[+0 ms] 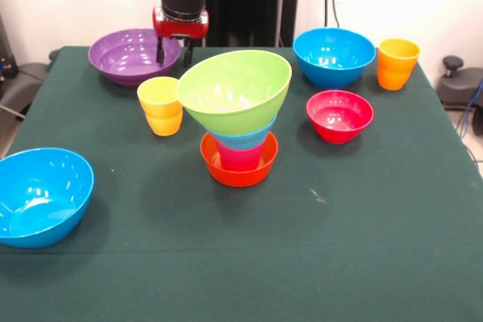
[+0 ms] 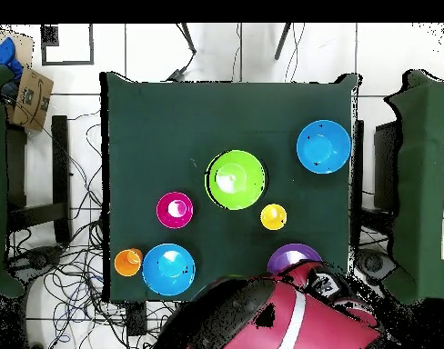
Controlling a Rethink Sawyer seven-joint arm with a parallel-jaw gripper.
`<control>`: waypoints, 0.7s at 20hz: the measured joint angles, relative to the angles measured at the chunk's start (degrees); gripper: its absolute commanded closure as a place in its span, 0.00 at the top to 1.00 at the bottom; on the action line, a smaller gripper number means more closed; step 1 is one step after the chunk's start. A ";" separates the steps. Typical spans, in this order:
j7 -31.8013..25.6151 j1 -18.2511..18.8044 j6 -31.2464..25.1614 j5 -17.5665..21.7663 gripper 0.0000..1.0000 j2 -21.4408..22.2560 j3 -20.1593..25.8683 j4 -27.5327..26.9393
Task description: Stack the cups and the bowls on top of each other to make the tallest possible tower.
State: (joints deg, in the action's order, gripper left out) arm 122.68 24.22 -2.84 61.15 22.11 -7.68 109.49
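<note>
Over the far edge of the bench, my gripper (image 1: pixel 173 52) hangs with jaws parted, empty, its tips at the rim of the large glossy purple plastic bowl (image 1: pixel 130 55).

Dark green cloth covers the table (image 1: pixel 377 209); white wall behind. The tower (image 1: pixel 238 122), a lime green bowl topping an orange base bowl, stands mid-table, well apart from my jaws.

The green table (image 1: pixel 362 224) holds a purple bowl (image 1: pixel 128 58), two blue bowls (image 1: pixel 38 194) (image 1: pixel 333 56), a red bowl (image 1: pixel 339 115), a yellow cup (image 1: pixel 160 105), an orange cup (image 1: pixel 397 63) and the tower (image 1: pixel 238 122).
</note>
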 measured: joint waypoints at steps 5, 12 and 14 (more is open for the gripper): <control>0.00 0.05 1.41 -0.01 1.00 -0.53 -0.59 -0.16; 0.00 0.07 1.61 -0.01 1.00 -0.59 -0.72 -0.16; 0.00 0.11 1.61 -0.01 1.00 -0.59 -0.72 -0.16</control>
State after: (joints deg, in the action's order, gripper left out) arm 122.68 24.33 -1.23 61.14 21.52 -8.39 109.33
